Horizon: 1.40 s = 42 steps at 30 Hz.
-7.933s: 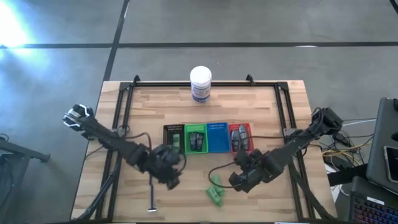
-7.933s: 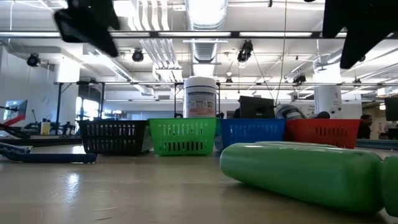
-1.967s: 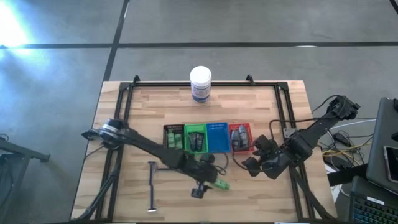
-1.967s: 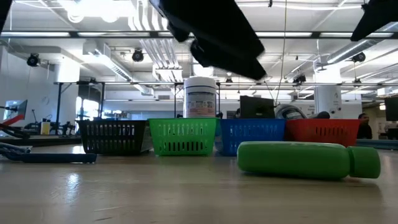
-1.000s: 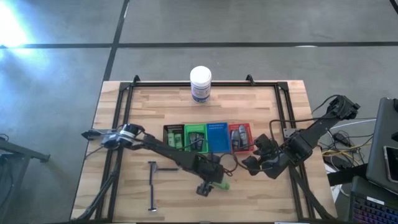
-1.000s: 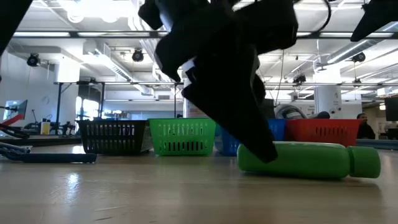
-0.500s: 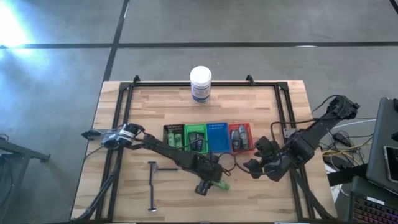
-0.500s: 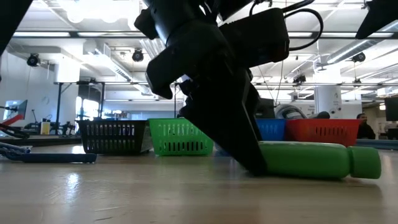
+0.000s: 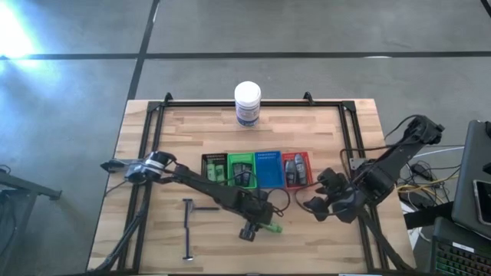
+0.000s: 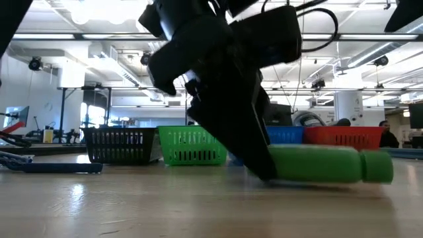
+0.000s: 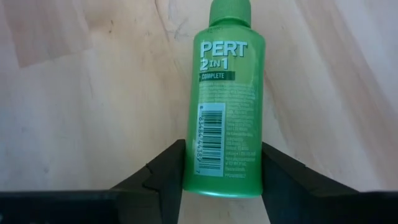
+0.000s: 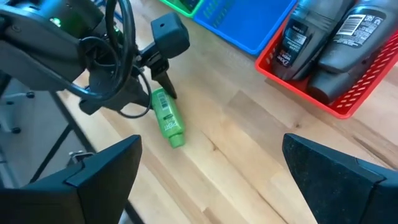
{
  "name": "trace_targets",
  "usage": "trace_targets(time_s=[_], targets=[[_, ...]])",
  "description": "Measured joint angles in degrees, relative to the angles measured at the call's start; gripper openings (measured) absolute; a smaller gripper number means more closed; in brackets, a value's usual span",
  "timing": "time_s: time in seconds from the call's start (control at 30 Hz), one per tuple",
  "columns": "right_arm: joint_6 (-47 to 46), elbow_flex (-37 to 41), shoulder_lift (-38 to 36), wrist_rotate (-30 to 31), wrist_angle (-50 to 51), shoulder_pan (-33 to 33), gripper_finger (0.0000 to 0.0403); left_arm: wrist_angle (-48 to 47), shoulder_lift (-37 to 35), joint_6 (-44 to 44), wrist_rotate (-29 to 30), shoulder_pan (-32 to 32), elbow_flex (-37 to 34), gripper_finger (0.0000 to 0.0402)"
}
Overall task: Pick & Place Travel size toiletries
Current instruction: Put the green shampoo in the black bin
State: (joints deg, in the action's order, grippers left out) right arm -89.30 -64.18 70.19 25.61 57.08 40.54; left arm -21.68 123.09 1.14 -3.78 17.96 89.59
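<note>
Left tool (image 11: 222, 171) pinching green bottle (image 11: 225, 106), flat on bench (image 9: 307, 130), lower centre. Right tool (image 9: 311, 205) spread, lower right.

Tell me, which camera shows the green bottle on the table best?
The left wrist view: the green bottle fills it, label readable, between the left gripper fingers. The high view shows a small green speck, the low view its side, the right wrist view a small bottle.

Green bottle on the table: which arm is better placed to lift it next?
Left. The left hand already has a finger on each side of the green bottle. The right hand hangs open, well off to the side near the red tray.
</note>
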Motion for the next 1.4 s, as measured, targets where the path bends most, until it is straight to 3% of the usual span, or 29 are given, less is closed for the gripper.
trace_targets(time_s=[0.27, 0.5, 0.73, 1.0, 1.1, 1.27, 1.4], targets=[[-0.51, 0.02, -3.90, 4.78, 0.13, 1.33, 0.0386, -3.58, -2.09, 4.67, 4.47, 0.94, -0.02, 0.0171], [-1.13, 0.07, -5.19, 9.96, -0.09, 1.33, 0.0386, -6.89, -5.76, 16.04, 11.66, 4.34, -2.64, 0.0170], [-2.56, 0.17, -4.84, 10.12, -0.31, 1.33, 0.0386, -6.91, -14.93, 40.42, 18.53, 8.08, -10.80, 0.0170], [-4.16, 0.17, -4.84, 10.04, -0.38, 1.33, 0.0386, -7.34, -33.97, 82.85, 35.63, 10.94, -27.31, 0.0170], [-6.45, 0.20, -4.82, 10.41, -0.33, 1.30, 0.0386, -7.35, -41.07, 95.58, 39.52, 10.86, -34.58, 0.0170], [-7.09, 0.45, -4.82, 10.64, -0.36, 1.09, 0.0386, -7.55, -48.35, 100.98, 39.51, 9.19, -43.87, 0.0170], [-8.09, 0.68, -4.82, 10.62, -0.31, 1.09, 0.0386, -7.35, -49.65, 101.66, 38.15, 5.99, -46.62, 0.0170]])
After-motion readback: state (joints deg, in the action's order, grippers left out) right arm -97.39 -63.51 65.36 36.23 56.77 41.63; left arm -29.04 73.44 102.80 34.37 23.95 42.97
